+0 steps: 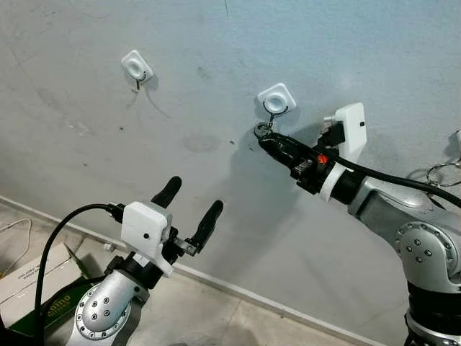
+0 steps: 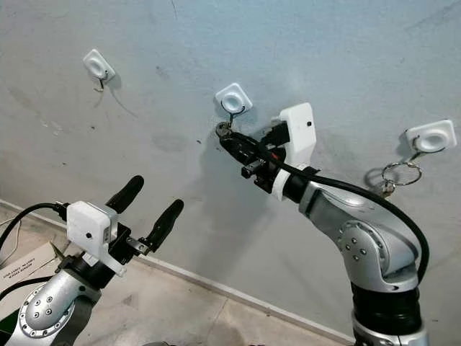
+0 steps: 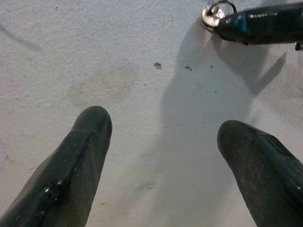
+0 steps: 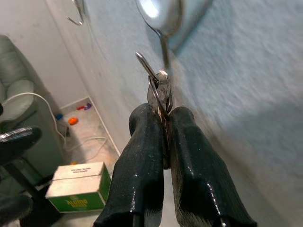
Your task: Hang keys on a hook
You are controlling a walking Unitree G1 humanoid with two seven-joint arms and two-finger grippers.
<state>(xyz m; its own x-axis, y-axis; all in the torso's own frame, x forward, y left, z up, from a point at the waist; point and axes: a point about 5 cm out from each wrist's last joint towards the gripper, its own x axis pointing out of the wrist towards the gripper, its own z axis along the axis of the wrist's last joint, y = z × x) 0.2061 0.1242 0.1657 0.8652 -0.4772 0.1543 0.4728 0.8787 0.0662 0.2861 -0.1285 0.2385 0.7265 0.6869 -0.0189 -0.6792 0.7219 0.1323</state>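
Right wrist view: keys (image 4: 160,94) pinched in right gripper (image 4: 163,124), under hook (image 4: 163,40).

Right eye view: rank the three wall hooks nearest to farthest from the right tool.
1. Middle hook, just above the right tool, which pinches the keys.
2. Hook on the robot's left.
3. Hook on the robot's right, carrying a key ring, farthest.

Head stereo pair facing wall (image 1: 216,43), wrist cameras close, sharing it
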